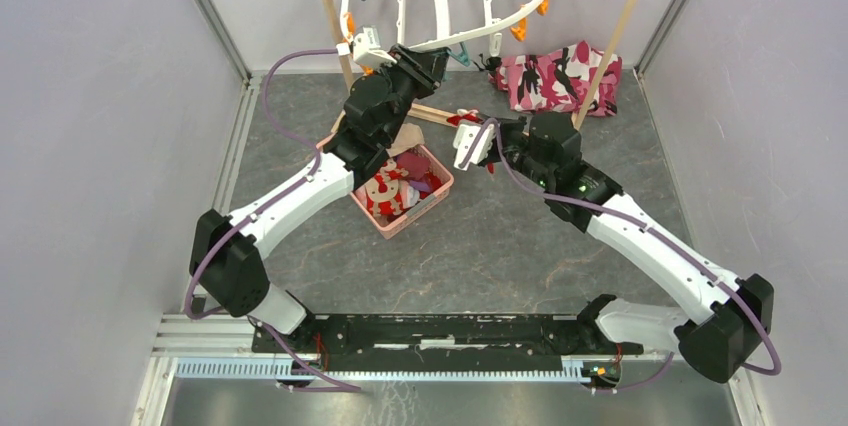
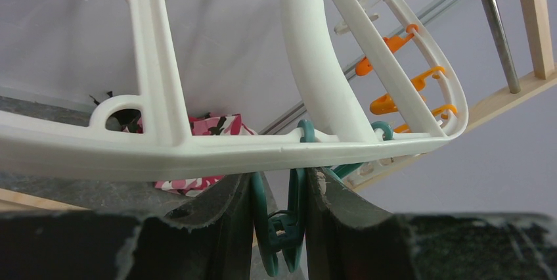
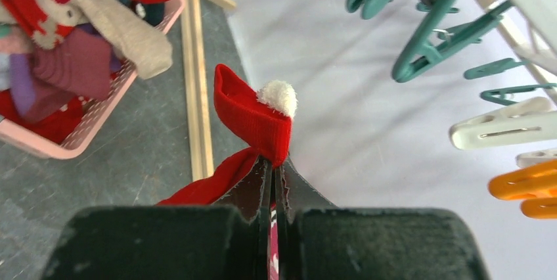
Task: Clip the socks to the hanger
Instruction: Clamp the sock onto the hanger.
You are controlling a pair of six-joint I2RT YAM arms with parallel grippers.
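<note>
Pegging is the step in hand, with one sock picked and a clip taken but the two not yet joined. The left pincer (image 2: 281, 191) is closed partway on a teal peg (image 2: 284, 237), one finger pressing each side of it. The white hanger (image 2: 197, 152) runs just above those fingers, its rim crossing directly over the tips, and the peg hangs from that rim. From the right wrist view the peg's forked end pokes out past the dark finger, though whether its mouth is fully parted is hard to tell.

The right pincer (image 3: 272, 178) is pressed together on a red sock (image 3: 249, 119). The fold with its white pompom (image 3: 278, 96) stands up just ahead of the tips and the rest trails down to their left. The held peg sits ahead of this pincer and up to its right, apart from the sock. The pink basket (image 3: 79, 139) with the remaining socks (image 3: 62, 63) lies off to its left, beyond a wooden rail (image 3: 197, 102).

As I judge it, the next move calls for the right pincer to carry the sock's upper edge forward and up into the peg's mouth. The left should hold its squeeze until the fabric is between the peg's tips, then ease off. The bulky pompom may foul the bite, so a flat stretch of cuff should go in first.
</note>
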